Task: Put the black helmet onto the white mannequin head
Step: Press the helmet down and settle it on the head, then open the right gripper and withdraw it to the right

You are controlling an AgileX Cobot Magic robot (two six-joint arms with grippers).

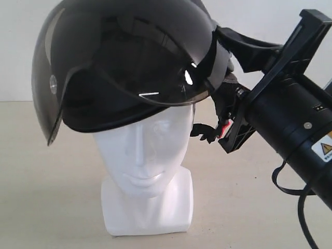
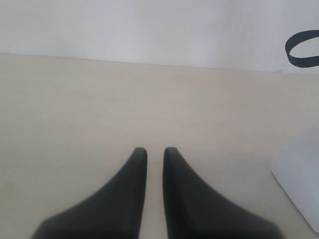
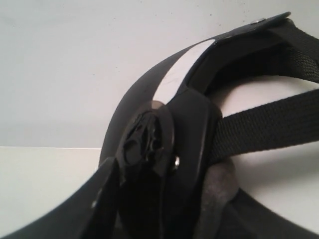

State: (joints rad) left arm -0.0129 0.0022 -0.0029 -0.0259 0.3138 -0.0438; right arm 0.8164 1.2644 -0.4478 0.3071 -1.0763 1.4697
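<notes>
Already on top: in the exterior view the matte black rounded helmet (image 1: 129,57) sits on the crown of the glossy white plastic mannequin head (image 1: 148,155). It is tipped, and its smoky visor (image 1: 46,88) flares out to the picture's left. The right gripper (image 1: 224,85) reaches in from the right, jaws straddling the helmet's flank. The way clear, by this reading, is back along that line to the right. The dangling black chin strap with its red buckle (image 1: 224,128) hangs just beside the lower finger and could snag. Only a bare beige tabletop (image 1: 52,181) surrounds the head.

From the left wrist, the left gripper (image 2: 155,152) hovers over the table, fingers drawn narrow on nothing. The mannequin's white base (image 2: 299,184) lies off to one side, leaving this arm the farther one.

From the right wrist, helmet shell and webbing fill the frame between the fingers; whether they clamp or merely flank the rim cannot be told.
</notes>
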